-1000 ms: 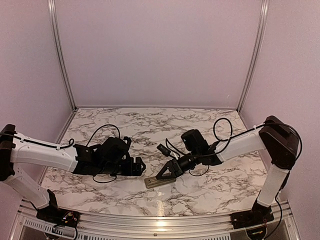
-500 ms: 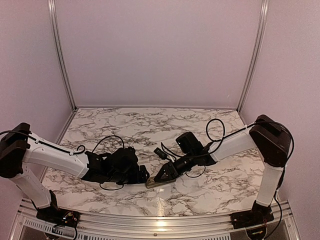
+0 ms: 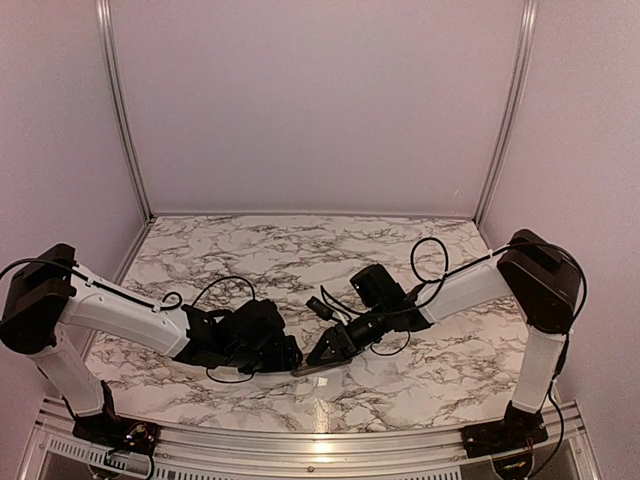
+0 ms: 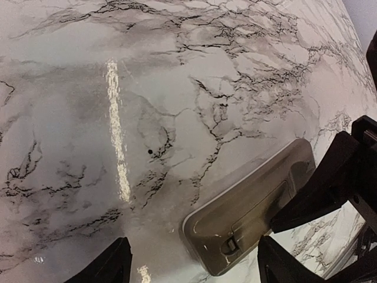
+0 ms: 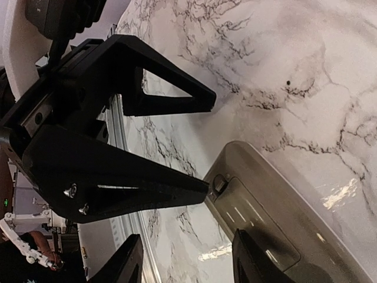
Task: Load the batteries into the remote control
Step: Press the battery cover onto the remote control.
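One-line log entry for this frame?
remote control: back up, flat on table | left gripper: open, at its latch end | right gripper: open, at its other end

the left arm (image 3: pixel 120 312) has stretched further toward the middle of the desk (image 3: pixel 430 385), so the left hand (image 3: pixel 291 354) now sits lower and just beside the end of the remote control (image 3: pixel 322 369), where a second ago it was clearly apart from it. the right arm (image 3: pixel 470 285) has pulled inward a little, and the right hand (image 3: pixel 320 351) has come down and slightly left over the remote control.
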Controlling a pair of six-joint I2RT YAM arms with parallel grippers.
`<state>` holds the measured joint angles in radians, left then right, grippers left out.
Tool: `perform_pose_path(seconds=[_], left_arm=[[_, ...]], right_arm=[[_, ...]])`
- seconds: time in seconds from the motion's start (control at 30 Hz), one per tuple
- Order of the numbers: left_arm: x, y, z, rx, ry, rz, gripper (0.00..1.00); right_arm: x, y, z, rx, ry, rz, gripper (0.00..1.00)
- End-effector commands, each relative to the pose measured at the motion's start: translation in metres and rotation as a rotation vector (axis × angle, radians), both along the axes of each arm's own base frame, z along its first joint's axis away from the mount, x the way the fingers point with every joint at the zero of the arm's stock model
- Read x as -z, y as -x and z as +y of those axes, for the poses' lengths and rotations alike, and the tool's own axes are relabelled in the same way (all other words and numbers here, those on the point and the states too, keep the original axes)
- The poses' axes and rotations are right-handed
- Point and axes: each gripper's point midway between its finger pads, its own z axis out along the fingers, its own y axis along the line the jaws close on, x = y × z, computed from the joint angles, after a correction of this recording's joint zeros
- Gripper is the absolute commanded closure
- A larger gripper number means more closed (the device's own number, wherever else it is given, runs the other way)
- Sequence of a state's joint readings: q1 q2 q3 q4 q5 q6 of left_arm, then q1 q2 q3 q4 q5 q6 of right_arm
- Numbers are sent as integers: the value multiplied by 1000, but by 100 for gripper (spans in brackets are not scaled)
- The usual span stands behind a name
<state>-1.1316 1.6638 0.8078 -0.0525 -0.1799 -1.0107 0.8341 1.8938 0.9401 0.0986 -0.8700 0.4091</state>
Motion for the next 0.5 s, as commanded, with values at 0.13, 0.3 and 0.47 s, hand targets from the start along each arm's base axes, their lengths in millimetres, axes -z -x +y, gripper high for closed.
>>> perform_pose_path(seconds=[0.13, 0.3, 0.47], left_arm=[[8, 0, -9, 22, -41, 21, 24], [13, 1, -4, 9, -69, 34, 27], [22, 2, 4, -12, -106, 53, 30]], right_arm=[[20, -4, -4, 32, 79, -2, 40], [19, -4, -3, 33, 77, -3, 36], [20, -4, -3, 35, 78, -1, 35]])
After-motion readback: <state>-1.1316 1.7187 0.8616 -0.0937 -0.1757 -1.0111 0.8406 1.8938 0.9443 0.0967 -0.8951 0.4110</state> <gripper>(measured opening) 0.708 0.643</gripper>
